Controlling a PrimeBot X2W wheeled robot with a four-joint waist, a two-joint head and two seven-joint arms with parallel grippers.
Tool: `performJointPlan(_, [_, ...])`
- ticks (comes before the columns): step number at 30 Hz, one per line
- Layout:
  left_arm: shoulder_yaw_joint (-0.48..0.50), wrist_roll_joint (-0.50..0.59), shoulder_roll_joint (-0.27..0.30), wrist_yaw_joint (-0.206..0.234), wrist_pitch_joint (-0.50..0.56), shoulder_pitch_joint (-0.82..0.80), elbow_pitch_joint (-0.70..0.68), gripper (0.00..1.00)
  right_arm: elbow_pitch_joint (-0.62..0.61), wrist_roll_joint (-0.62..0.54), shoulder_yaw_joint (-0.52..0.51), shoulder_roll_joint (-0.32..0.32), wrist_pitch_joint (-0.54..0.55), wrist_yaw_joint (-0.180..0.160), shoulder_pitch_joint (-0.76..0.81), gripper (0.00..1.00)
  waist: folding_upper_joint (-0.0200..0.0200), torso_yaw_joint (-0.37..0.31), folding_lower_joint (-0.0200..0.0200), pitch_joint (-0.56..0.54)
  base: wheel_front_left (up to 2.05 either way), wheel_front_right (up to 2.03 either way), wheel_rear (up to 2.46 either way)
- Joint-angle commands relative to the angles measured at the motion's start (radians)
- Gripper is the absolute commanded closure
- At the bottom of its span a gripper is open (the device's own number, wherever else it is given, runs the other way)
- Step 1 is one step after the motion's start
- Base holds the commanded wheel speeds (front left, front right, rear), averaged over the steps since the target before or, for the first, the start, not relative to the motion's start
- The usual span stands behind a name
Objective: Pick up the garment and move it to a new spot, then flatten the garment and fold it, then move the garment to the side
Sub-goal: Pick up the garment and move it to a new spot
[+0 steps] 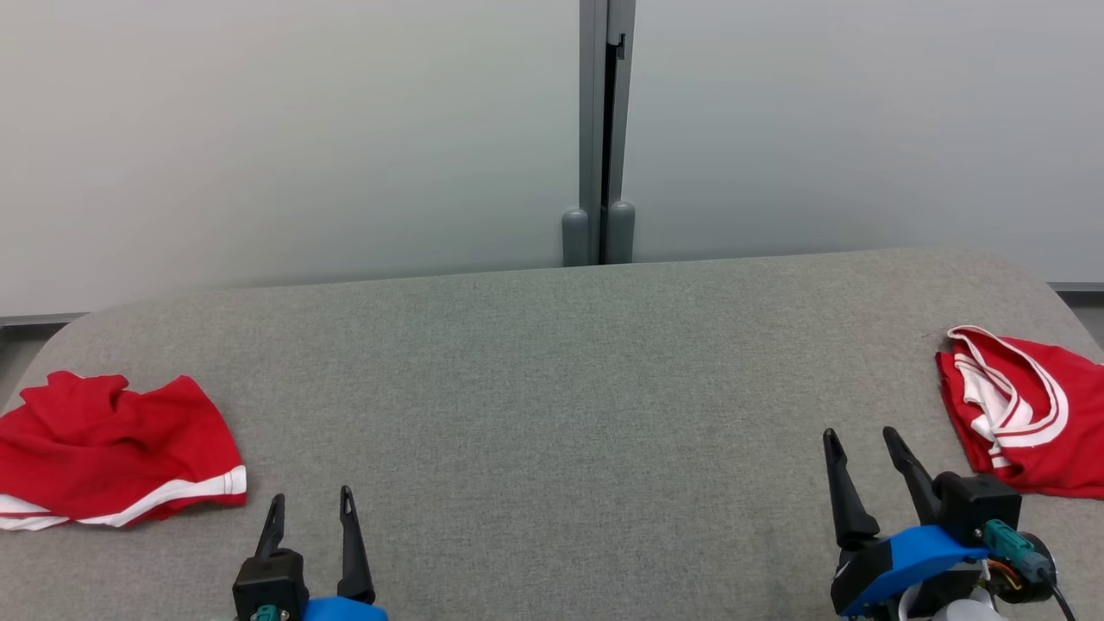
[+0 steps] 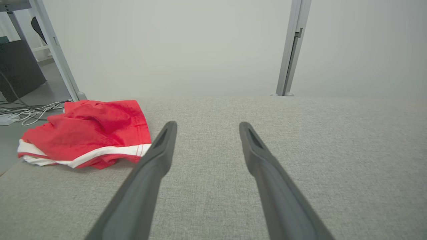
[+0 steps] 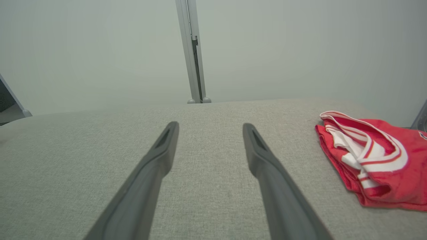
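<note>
Found left garment [image 1: 121, 448] crumpled at the left edge of the table [image 1: 552, 388]: red, white hem band, untouched. Just right of it, noted left gripper [image 1: 312, 496] low over the grey table cover, fingers spread wide, holding nothing. Farther right, noted right gripper [image 1: 860, 433], likewise spread and holding nothing, near but apart from right garment [image 1: 1026, 423], a red bundle with white-trimmed openings at the right edge.

Could not tell which bundle was the one meant by the task. Judged the pick-up not yet begun.

Judged these faults possible from here:
- Pinching only a top layer, letting the cloth slip free mid-lift.
- Nudging either bundle outward on approach and tipping it off the nearby edge.
- Grabbing at a trimmed opening on the right bundle, leaving the piece twisted and harder to flatten.
- Driving the fingertips too deep and snagging the woven cover.
- Reaching with the far arm across the table, risking a clash with the other gripper.
</note>
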Motion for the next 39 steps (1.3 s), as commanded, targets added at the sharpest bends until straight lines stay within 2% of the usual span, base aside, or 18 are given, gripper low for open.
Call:
performJointPlan(1, [-0.005, -0.005, 0.0, -0.004, -0.003, 0.007, -0.004, 0.0, -0.007, 0.009, -0.003, -0.002, -0.004, 0.0, -0.004, 0.0, 0.0, 0.003, 0.0, 0.001, 0.0, 0.0, 0.0])
performJointPlan(7, [-0.007, 0.001, 0.0, -0.009, -0.003, -0.006, 0.002, 0.0, -0.013, 0.016, -0.011, -0.002, -0.004, 0.0, 0.002, 0.0, 0.0, 0.028, 0.0, 0.013, 0.0, 0.0, 0.0])
performJointPlan(12, [-0.009, 0.005, 0.0, -0.007, -0.003, -0.016, 0.008, 0.0, -0.012, 0.022, -0.005, -0.002, -0.004, 0.0, 0.002, 0.0, 0.0, 0.087, 0.0, 0.027, 0.0, 0.0, 0.0])
performJointPlan(30, [0.055, 0.037, 0.0, -0.02, -0.002, 0.016, 0.011, 0.0, -0.021, 0.063, 0.038, -0.002, -0.004, 0.0, 0.037, 0.0, 0.0, 0.459, 0.0, 0.052, 0.0, 0.0, 0.0])
performJointPlan(35, [0.077, 0.036, -0.001, -0.021, -0.003, 0.024, 0.005, 0.0, -0.022, 0.07, 0.058, -0.002, -0.004, 0.0, 0.036, 0.0, 0.0, 0.532, 0.0, 0.054, 0.0, 0.0, 0.0])
performJointPlan(39, [0.101, 0.017, -0.001, -0.013, -0.003, 0.034, -0.016, 0.0, -0.022, 0.065, 0.092, -0.003, -0.004, 0.0, 0.007, 0.0, 0.0, 0.55, 0.0, 0.076, 0.0, 0.0, 0.0])
